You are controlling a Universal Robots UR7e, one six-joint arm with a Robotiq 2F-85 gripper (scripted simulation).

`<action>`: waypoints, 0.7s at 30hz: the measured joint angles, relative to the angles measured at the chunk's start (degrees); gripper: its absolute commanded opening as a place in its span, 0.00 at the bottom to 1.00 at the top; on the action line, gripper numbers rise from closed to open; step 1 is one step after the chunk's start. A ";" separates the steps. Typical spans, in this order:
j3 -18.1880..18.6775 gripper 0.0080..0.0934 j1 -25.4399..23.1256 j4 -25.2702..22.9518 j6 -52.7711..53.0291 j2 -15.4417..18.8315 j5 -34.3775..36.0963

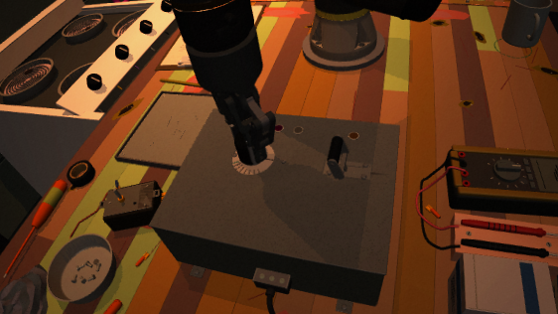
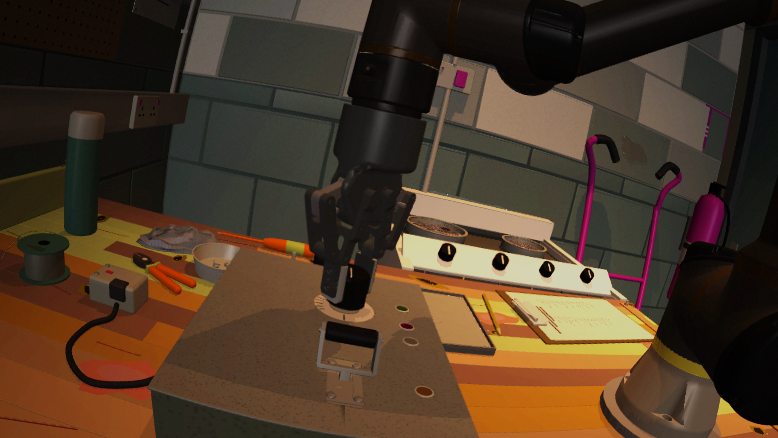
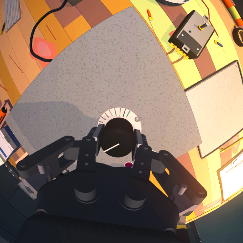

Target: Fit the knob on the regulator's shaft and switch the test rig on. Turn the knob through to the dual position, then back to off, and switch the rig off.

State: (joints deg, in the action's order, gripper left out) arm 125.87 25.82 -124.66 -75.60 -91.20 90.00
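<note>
The black knob (image 3: 117, 137) with a white pointer line sits on the white graduated dial (image 3: 119, 115) on top of the grey test rig (image 1: 283, 198), clasped in my gripper (image 3: 117, 138). The gripper (image 2: 348, 285) points straight down over the dial (image 1: 252, 165) and hides most of the knob from the side. The rig's black roller-handled switch (image 2: 348, 345) stands in its bracket just beside the dial. A row of small round indicator lamps (image 2: 406, 326) runs along the rig's top edge, one of them dark red.
A shallow bowl of screws (image 1: 82, 268) sits left of the rig, beside a spare regulator box (image 1: 131, 203), tape roll (image 1: 80, 172) and screwdriver (image 1: 47, 203). A multimeter (image 1: 504, 176) with probes lies to the right, and a cooker hob (image 2: 501, 253) and a grey tray (image 1: 166, 130) lie behind.
</note>
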 measured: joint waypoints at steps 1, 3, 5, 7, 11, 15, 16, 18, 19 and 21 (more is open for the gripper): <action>0.00 0.45 0.00 0.00 0.00 0.00 0.00; 0.00 0.49 0.00 0.00 0.00 0.00 0.00; 0.00 0.54 0.00 0.00 0.00 0.00 0.00; 0.00 0.59 0.00 0.00 0.00 0.00 0.00; 0.00 0.64 0.00 0.00 0.00 0.00 0.00; 0.00 0.64 0.00 0.00 0.00 0.00 0.00; 0.00 0.64 0.00 0.00 0.00 0.00 0.00; 0.00 0.64 0.00 0.00 0.00 0.00 0.00; 0.00 0.64 0.00 0.00 0.00 0.00 0.00; 0.00 0.64 0.00 0.01 0.00 0.00 0.00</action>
State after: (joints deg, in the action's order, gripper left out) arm 125.86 25.82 -124.65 -75.60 -91.21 90.00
